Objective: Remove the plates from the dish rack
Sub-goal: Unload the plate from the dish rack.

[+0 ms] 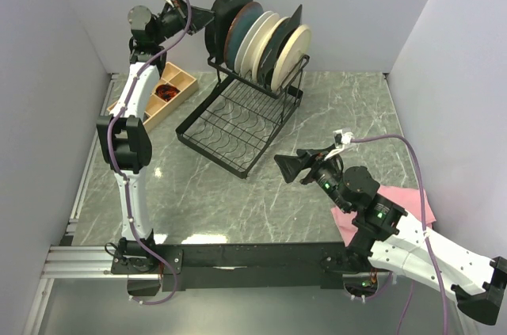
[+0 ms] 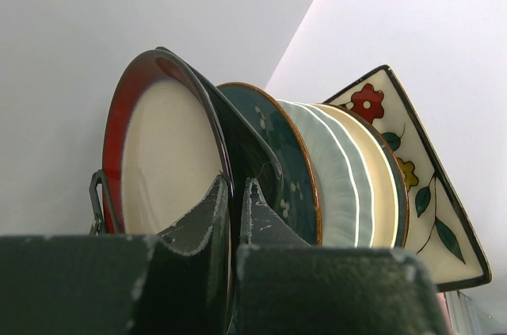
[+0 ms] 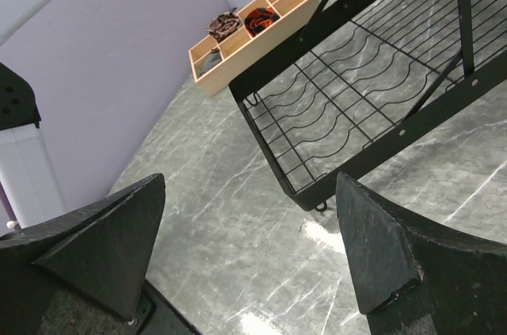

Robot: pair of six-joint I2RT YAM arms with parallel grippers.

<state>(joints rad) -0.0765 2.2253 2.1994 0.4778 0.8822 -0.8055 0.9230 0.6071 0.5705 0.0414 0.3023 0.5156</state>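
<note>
The left claw (image 2: pixel 235 196) is pinched together on the rim of the brown-rimmed plate (image 2: pixel 162 153), the end plate in the upright frame of the dish rack (image 1: pixel 238 121). The rack stands toward the far edge of the counter (image 1: pixel 261 200), about midway along it.

As I judge it, the plate should rise straight up in its own plane until it clears the slot wires, and only then swing away. Any twist would scrape it against the dark plate right behind it. The hold is a thin pinch on the edge of a heavy disc, so the lift should be slow, with no sudden wrist turn.

The plate looks like glazed ceramic, glossy and likely slick, with a cream face inside a red-brown band. Behind it stand a round teal plate (image 2: pixel 277 161) with small white flecks, a pale ribbed plate (image 2: pixel 337 177) and a square flowered plate (image 2: pixel 420 192) with a dark border. The rack is thin black wire.

The right claw (image 3: pixel 250 178) hangs wide apart and empty, just beside the rack's lower grid.
</note>
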